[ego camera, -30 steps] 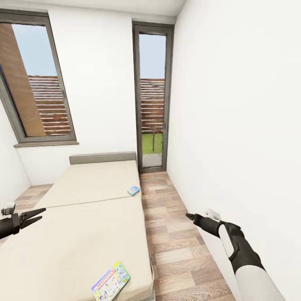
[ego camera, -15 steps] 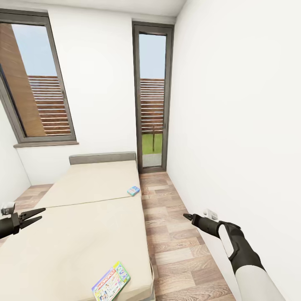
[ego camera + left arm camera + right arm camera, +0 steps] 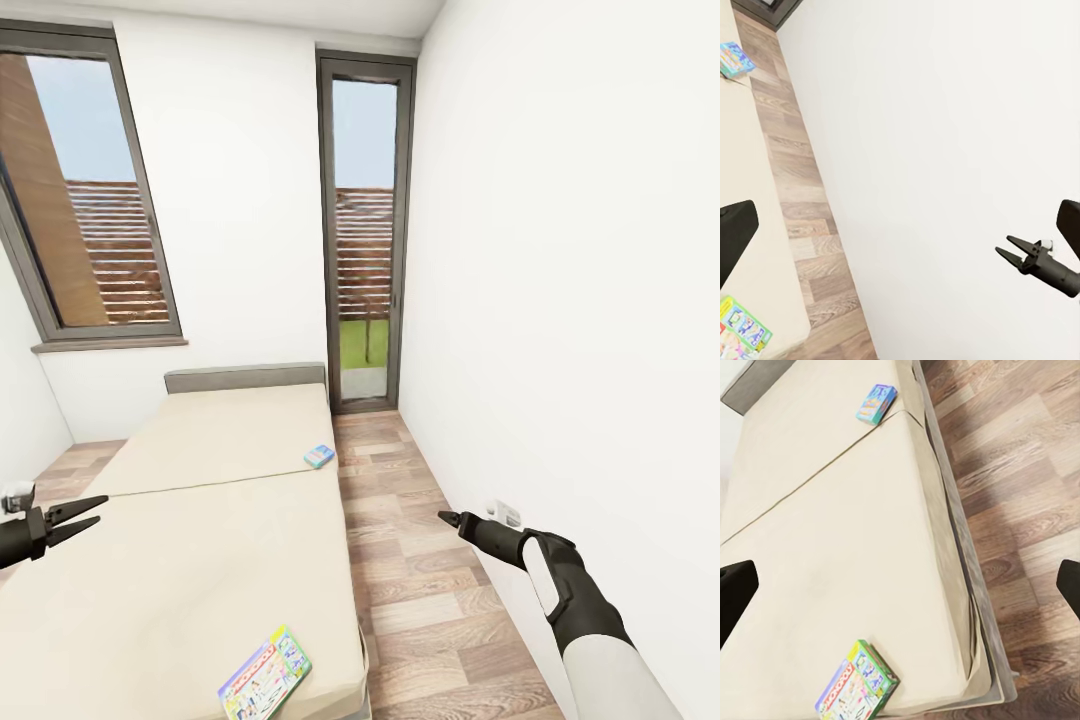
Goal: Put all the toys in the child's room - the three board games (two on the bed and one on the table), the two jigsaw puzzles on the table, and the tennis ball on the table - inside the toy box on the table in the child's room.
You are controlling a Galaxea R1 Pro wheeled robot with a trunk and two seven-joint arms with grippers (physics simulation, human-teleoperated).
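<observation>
Two board games lie on the cream bed (image 3: 200, 520). The blue one (image 3: 319, 456) (image 3: 876, 403) (image 3: 735, 58) rests by the mattress's right edge, further off. The yellow-green-pink one (image 3: 265, 675) (image 3: 857, 688) (image 3: 741, 334) sits at the near right corner. My left gripper (image 3: 98, 510) hovers open over the bed's left side, empty. My right gripper (image 3: 445, 518) hangs open and empty over the floor to the right of the bed, and the left wrist view also catches it (image 3: 1009, 250). The table, toy box, jigsaw puzzles and tennis ball are out of view.
A wood-plank aisle (image 3: 420, 560) runs between the bed and the white right wall (image 3: 580, 300). A tall glass door (image 3: 364, 240) stands at its far end, with a window (image 3: 90, 200) to the left. The white piece by my right gripper is its own camera.
My right gripper has edged slightly forward and left. My left gripper has drifted a little to the left. The board games have not moved.
</observation>
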